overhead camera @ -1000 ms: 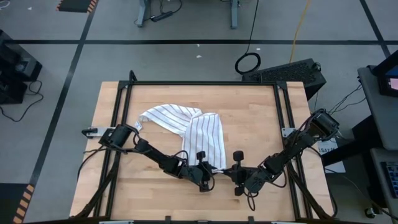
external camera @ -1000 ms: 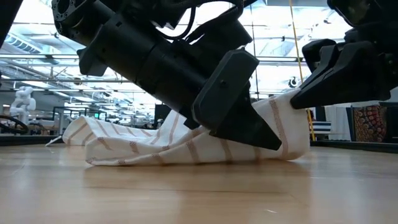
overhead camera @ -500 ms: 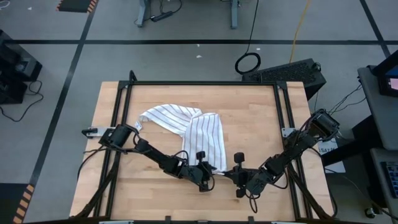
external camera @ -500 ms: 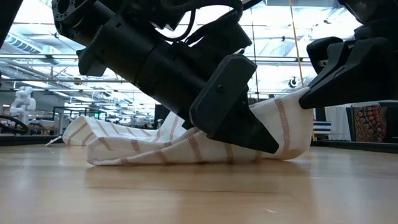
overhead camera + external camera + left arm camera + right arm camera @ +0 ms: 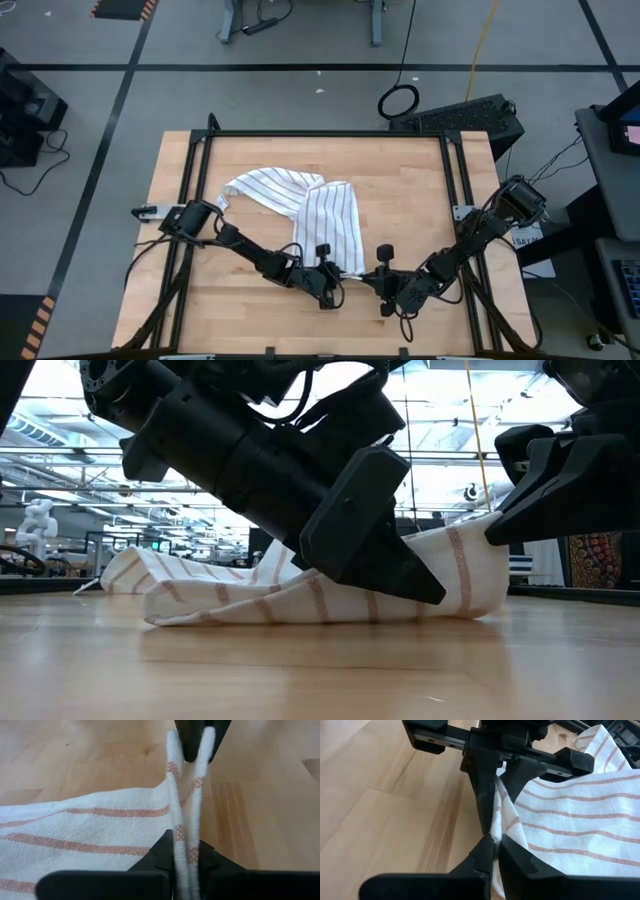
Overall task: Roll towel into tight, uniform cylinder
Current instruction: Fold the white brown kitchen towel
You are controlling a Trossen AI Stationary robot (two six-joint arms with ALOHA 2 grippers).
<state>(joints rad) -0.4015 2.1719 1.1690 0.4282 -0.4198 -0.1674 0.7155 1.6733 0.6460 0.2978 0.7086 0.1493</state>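
Observation:
The white striped towel (image 5: pixel 325 215) lies crumpled on the wooden table (image 5: pixel 240 310), its far part (image 5: pixel 180 575) flat on the wood. Its near end (image 5: pixel 460 575) is raised between my two grippers. My left gripper (image 5: pixel 336 273) reaches in from the table's left and is shut on that end (image 5: pixel 184 847). My right gripper (image 5: pixel 372 274) comes from the table's right, a finger's width from the left one, and is shut on the same end (image 5: pixel 495 842). My left gripper pinches the towel's near edge (image 5: pixel 183 832) between its two fingers; two layers of hem run side by side through them. The fingers slant down from the table's left. The held edge stands off the table and runs on to my right gripper. My right gripper pinches the same doubled edge (image 5: pixel 496 831) between its fingertips, right beside the left gripper's fingers (image 5: pixel 482 795). It slants down from the table's right and near side. The held end is raised; the cloth behind it slopes down onto the table.
A black metal frame (image 5: pixel 320 133) runs round the tabletop. Bare wood lies on the near side (image 5: pixel 250 320) and on the far right (image 5: pixel 410 170). A dark case (image 5: pixel 465 115) and a cable ring (image 5: pixel 399 100) lie on the floor beyond the far edge.
The towel's raised near end has shifted slightly toward the table's right together with my right gripper's fingers, and the cloth between the two grippers lies a little more stretched out. The rest of the towel has stayed where it was.

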